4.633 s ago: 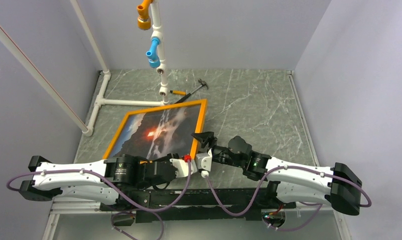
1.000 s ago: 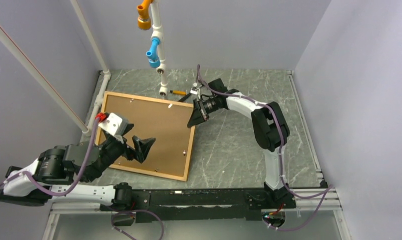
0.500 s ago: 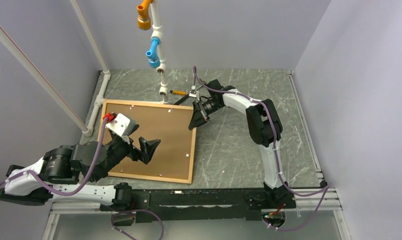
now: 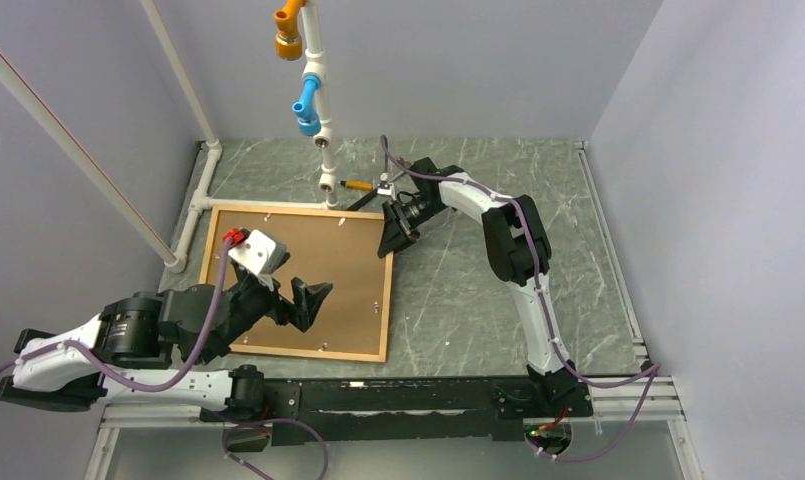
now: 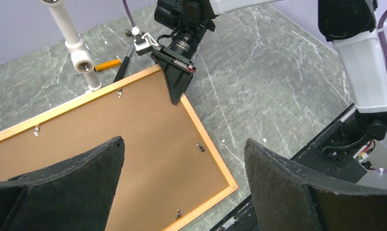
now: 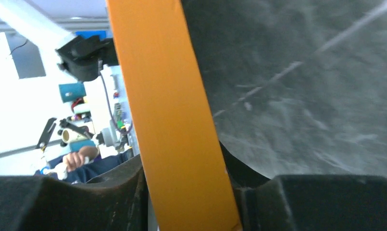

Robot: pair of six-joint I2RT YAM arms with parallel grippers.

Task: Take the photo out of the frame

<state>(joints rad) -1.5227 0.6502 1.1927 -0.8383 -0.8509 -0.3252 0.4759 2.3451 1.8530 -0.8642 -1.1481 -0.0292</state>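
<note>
The left tool (image 4: 296,298) hangs released, jaws wide, over the near-left part of the frame (image 4: 386,300). The frame is tilted face down over the tabletop (image 4: 478,290), the photo (image 4: 328,250) inside it, brown back up. At the frame's far right corner, the right tool (image 4: 390,240) grasps the orange edge.

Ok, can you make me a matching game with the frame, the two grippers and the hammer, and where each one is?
Things:
1. the frame
2. left gripper
3. right gripper
4. hammer

Places:
A. jaws wide open, above the frame
B. beside the foot of the white pipe
C. tilted over the table, back side up
D. jaws either side of the frame's orange edge

Pairs: 1-C, 2-A, 3-D, 4-B
</note>
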